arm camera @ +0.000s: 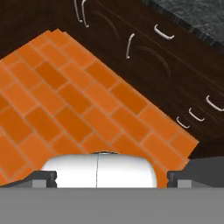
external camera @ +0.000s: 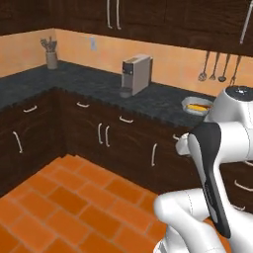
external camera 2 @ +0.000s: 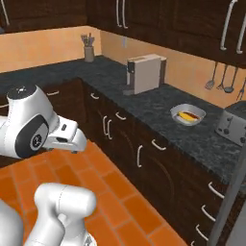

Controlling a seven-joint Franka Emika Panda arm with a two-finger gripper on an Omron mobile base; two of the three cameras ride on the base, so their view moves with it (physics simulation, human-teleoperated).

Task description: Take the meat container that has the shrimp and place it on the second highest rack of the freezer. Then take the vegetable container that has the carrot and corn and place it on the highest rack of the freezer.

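Pincer [arm camera: 112, 176] wide apart over orange tile floor [arm camera: 65, 109], dk cabinets [arm camera: 144, 61].

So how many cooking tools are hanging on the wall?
4 in the left base view: a slotted spoon, a ladle and two other tools, side by side above the counter. More may be hidden behind the arm.

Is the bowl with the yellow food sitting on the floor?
No, the bowl sits up on the dark counter, beside the toaster.

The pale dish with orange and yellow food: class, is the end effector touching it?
Apart. In the right base view the dish sits on the counter, while the end effector hangs over the floor, clearly away from it.
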